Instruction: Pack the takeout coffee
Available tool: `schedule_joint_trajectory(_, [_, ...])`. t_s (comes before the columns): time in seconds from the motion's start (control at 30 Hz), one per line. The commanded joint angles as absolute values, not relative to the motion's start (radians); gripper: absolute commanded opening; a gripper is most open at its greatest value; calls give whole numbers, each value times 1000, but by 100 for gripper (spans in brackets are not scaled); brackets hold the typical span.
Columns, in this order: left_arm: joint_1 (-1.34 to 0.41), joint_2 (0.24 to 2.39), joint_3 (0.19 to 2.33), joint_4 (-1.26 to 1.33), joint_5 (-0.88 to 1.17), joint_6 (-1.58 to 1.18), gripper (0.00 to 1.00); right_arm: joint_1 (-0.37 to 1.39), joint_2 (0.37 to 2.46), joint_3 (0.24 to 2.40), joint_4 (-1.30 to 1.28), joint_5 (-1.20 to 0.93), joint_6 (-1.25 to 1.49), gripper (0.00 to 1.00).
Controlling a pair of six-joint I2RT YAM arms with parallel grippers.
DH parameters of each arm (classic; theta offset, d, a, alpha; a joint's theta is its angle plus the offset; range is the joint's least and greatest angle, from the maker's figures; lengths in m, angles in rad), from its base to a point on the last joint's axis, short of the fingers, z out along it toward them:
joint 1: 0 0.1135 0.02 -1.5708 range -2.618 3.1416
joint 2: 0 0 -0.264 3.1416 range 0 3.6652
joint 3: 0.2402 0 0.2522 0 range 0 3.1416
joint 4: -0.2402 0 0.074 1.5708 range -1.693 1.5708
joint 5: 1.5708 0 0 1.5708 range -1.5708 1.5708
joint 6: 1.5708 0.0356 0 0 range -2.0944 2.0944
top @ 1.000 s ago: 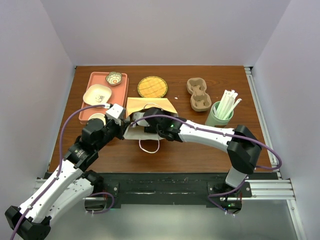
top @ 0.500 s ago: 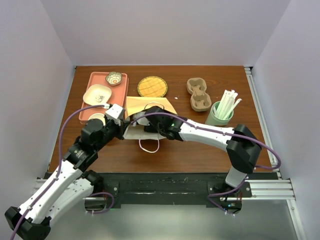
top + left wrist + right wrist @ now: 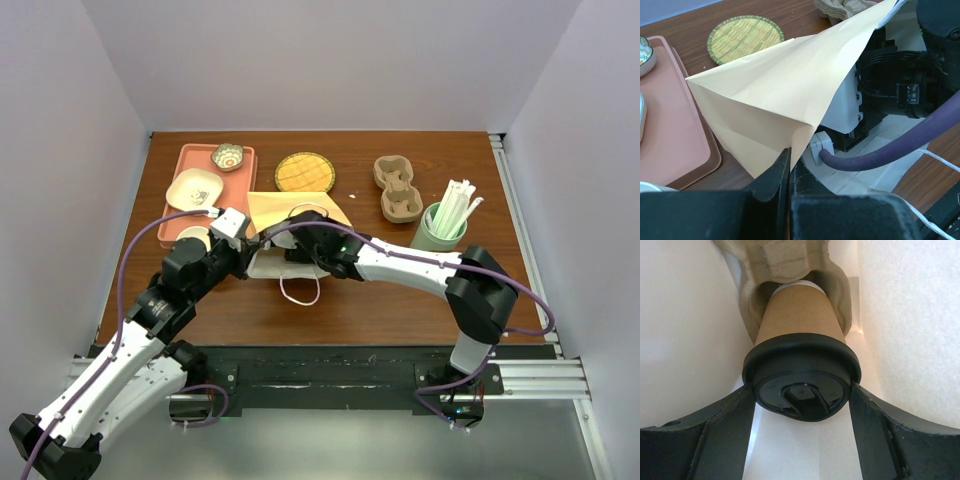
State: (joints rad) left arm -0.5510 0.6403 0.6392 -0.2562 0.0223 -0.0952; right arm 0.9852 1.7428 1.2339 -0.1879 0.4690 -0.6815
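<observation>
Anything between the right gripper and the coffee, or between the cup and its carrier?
Nothing visible. The right gripper clasps the coffee cup directly by its black lid, and the cup's base already sits in the pulp carrier. The white walls on either side stand clear.

White shells joined by black cylindrical joints make up the left arm (image 3: 120, 375), lower left of the top view, and the right arm (image 3: 420, 268), centre right. A purple cable (image 3: 128, 285) loops along each. A green light (image 3: 344, 239) glows on the right arm. Left tool (image 3: 789, 165) and right tool (image 3: 802, 395) have matte black fingers.
</observation>
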Motion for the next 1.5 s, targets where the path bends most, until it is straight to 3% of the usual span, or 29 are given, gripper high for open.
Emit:
schedule_joint_trajectory(0.0, [-555, 627, 637, -229, 58, -112, 0, 966, 1781, 1230, -150, 445, -658, 33])
schedule_joint_trajectory(0.23, [-555, 629, 637, -229, 58, -110, 0, 951, 1793, 1229, -124, 442, -646, 42])
schedule_joint_trajectory(0.57, [-555, 635, 638, -225, 58, -112, 0, 939, 1786, 1221, -127, 463, -640, 70])
schedule_joint_trajectory(0.83, [-554, 638, 643, -226, 57, -112, 0, 937, 1778, 1229, -130, 468, -641, 83])
schedule_joint_trajectory(0.93, [-555, 644, 650, -227, 46, -110, 0, 937, 1763, 1235, -146, 462, -646, 93])
schedule_joint_trajectory(1.47, [-555, 726, 764, -276, 20, -212, 0, 937, 1645, 1250, -313, 358, -638, 92])
